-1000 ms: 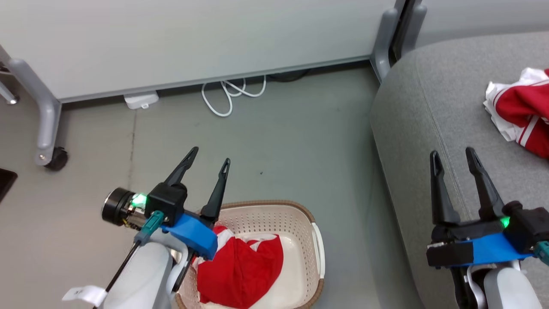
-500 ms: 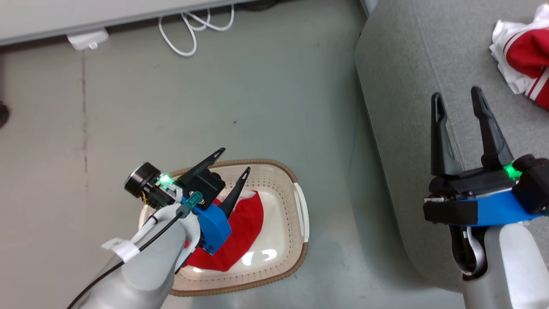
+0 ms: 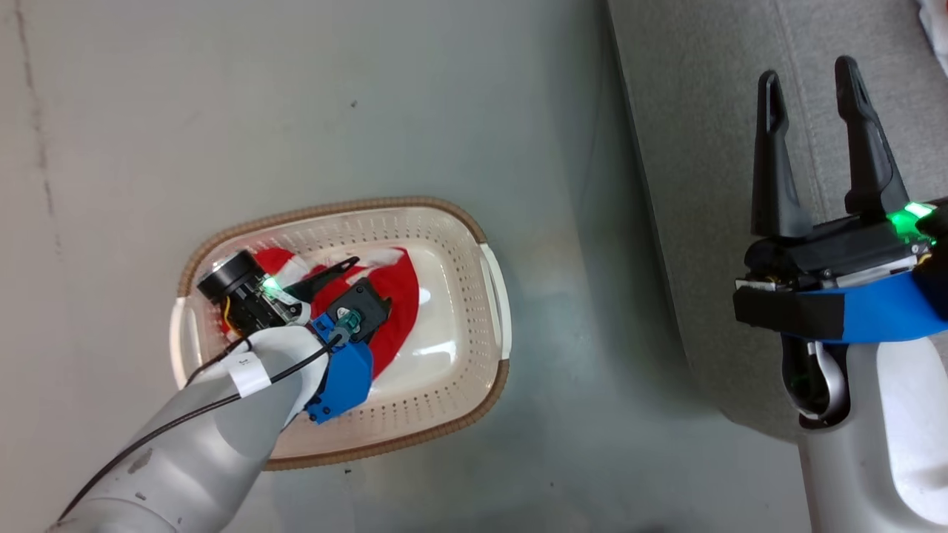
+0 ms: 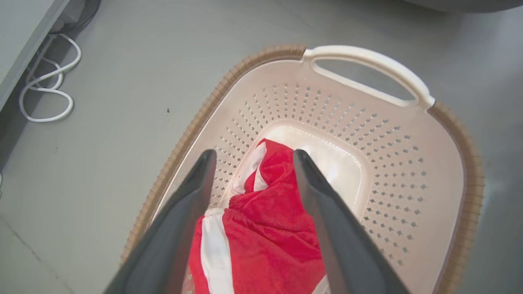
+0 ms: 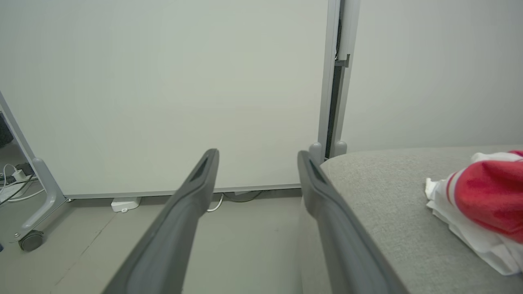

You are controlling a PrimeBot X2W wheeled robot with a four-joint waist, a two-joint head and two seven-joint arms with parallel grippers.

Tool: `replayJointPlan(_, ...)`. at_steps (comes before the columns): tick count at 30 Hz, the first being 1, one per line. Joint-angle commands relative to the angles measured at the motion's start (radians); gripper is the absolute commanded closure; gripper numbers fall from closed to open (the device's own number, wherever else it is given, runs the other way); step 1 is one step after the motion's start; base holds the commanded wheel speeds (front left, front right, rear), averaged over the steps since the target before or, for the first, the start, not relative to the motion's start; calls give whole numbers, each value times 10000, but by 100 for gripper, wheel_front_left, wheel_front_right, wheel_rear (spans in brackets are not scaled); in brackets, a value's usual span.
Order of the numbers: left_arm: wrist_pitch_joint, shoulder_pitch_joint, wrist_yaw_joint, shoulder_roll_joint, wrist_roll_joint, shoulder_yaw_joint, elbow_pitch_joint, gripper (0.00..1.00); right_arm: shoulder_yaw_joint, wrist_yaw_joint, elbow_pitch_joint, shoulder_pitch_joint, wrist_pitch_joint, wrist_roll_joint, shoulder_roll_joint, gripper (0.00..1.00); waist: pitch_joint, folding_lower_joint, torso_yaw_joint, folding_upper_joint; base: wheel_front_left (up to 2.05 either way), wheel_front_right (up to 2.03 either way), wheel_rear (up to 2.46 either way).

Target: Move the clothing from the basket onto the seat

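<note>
The basket (image 3: 463, 296) is cream, dotted with small holes, under a brown woven-look rim with white handles. Inside it lies a red garment (image 4: 265, 228) with white bands. Right of the basket, the seat (image 3: 696, 148) is plain grey; the floor (image 3: 222, 111) is dull grey-green.

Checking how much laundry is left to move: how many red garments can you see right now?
2. One red garment lies in the basket; the other garment lies on the seat. More could hide under either.
</note>
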Motion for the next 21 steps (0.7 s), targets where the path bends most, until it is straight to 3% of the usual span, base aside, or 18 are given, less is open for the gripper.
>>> replayJointPlan(1,25,-318,-7,65,-27,-190,131,0,26,5,-78,-220,-38,42,12,0,509,-3,-202,0,0,0,0)
replayJointPlan(9,1029,-971,-7,160,-44,-1540,1061,0,51,5,-312,-671,-38,228,12,0,1628,-3,-443,0,0,0,0)
replayJointPlan(21,2420,-1460,-8,394,1713,-1764,1659,0,95,5,-621,-922,-38,379,13,0,2865,-3,-854,0,0,0,0)
